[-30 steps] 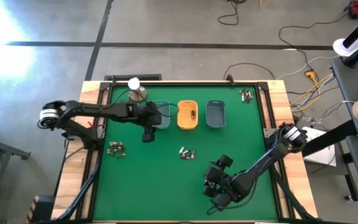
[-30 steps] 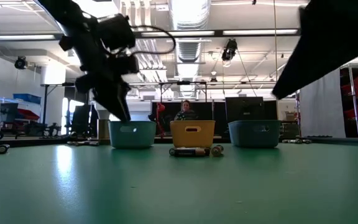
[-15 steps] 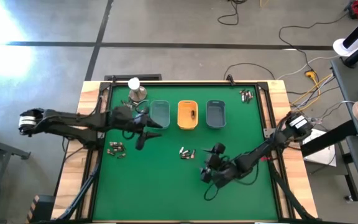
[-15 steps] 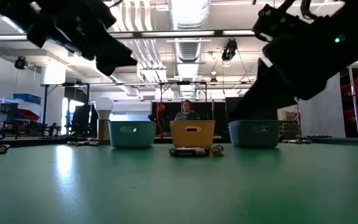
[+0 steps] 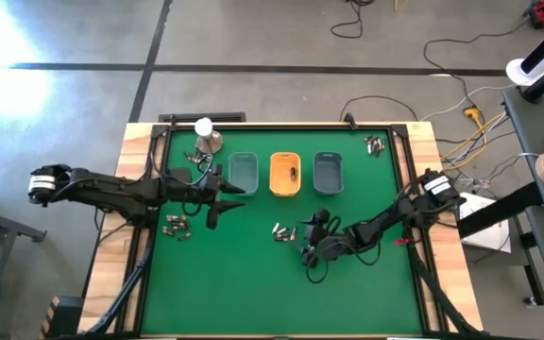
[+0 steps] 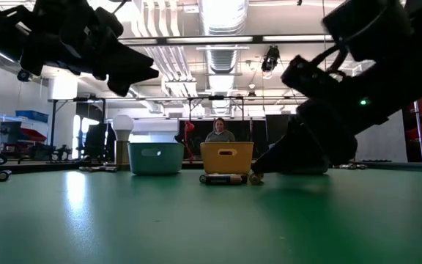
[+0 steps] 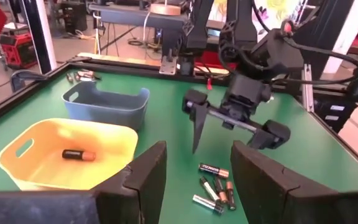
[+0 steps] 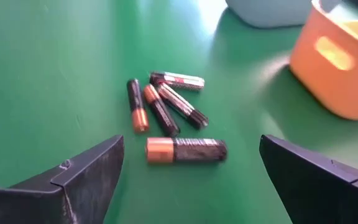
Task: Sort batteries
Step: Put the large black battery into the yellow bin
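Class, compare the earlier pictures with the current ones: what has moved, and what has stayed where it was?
The right gripper swung a short way to the centre batteries, jaws wide open over them. The left gripper rose beside the teal tray, holding nothing. Trays and battery piles stayed put.

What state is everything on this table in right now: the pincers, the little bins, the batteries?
Right pincer: open, empty, over the middle battery cluster.
Left pincer: open, empty.
Orange bin: holds one battery.
Teal bin: looks empty.
Blue-grey bin: looks empty.
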Controlling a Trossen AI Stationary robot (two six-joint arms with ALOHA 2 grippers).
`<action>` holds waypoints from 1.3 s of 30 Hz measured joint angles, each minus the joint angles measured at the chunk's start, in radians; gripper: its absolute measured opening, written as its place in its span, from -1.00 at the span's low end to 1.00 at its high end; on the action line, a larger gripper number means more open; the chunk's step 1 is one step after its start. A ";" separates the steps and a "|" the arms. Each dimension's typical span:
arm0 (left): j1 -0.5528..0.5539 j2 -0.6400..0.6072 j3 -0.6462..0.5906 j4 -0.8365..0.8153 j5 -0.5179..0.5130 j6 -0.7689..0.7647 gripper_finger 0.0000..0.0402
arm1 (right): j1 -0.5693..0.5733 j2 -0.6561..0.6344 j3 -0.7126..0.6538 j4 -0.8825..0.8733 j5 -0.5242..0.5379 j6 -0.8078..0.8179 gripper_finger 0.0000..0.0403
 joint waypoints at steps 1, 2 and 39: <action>0.000 0.000 0.000 0.006 0.000 -0.004 -0.21 | -0.007 0.007 0.001 0.015 -0.021 -0.012 0.83; 0.000 -0.001 0.000 0.005 0.000 -0.007 -0.21 | -0.012 0.018 0.001 0.028 -0.033 -0.020 0.83; 0.007 -0.234 0.001 -0.093 0.023 0.165 -0.21 | -0.064 -0.141 0.307 -0.743 -0.194 0.049 0.11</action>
